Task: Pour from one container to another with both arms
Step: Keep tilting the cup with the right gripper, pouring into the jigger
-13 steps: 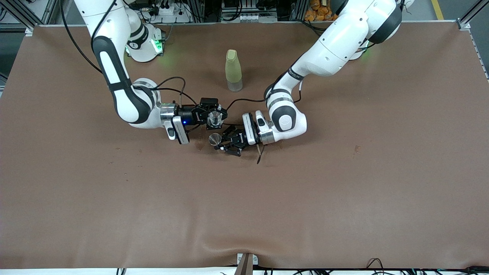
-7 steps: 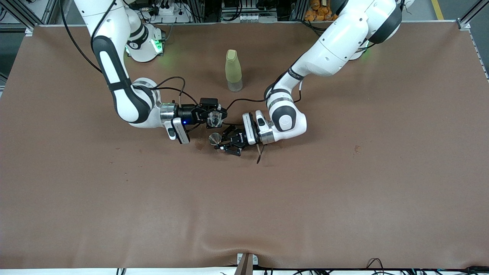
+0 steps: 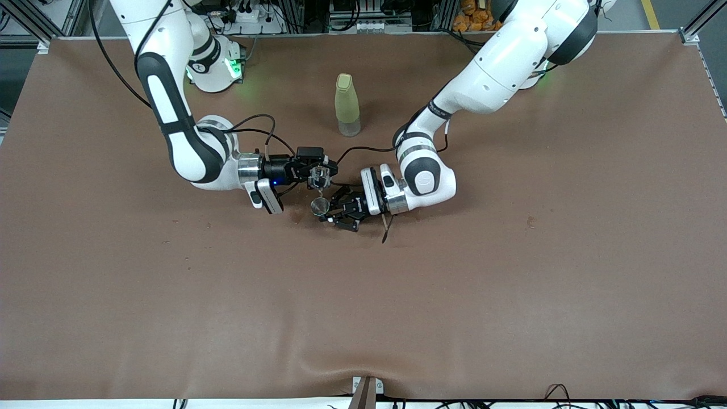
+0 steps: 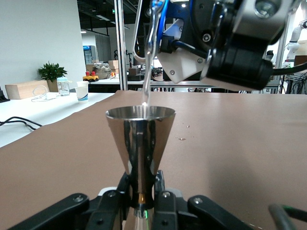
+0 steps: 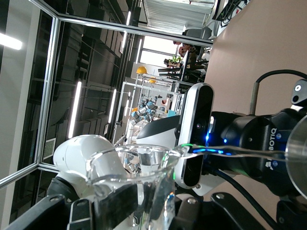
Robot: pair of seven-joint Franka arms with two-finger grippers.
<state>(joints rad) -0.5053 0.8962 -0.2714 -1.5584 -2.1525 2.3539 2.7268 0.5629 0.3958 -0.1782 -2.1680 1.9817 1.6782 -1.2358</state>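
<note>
Two white jointed robot arms with black bands, the right arm (image 3: 170, 113) and the left arm (image 3: 488, 74); two black end effectors, the right end effector (image 3: 309, 168) and the left end effector (image 3: 339, 211); one clear glass beaker (image 3: 320, 177); one shiny steel cone-shaped measuring cup (image 3: 318, 207); one pale yellow-green capped bottle (image 3: 347, 105); one brown worktop (image 3: 511, 284).

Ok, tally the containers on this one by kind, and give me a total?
Clear glass beakers: 1, tipped in the right claw, beaker
Metal measuring cups: 1, upright in the left claw, cup
Yellow-green bottles: 1, standing on the table
Total: 3
</note>
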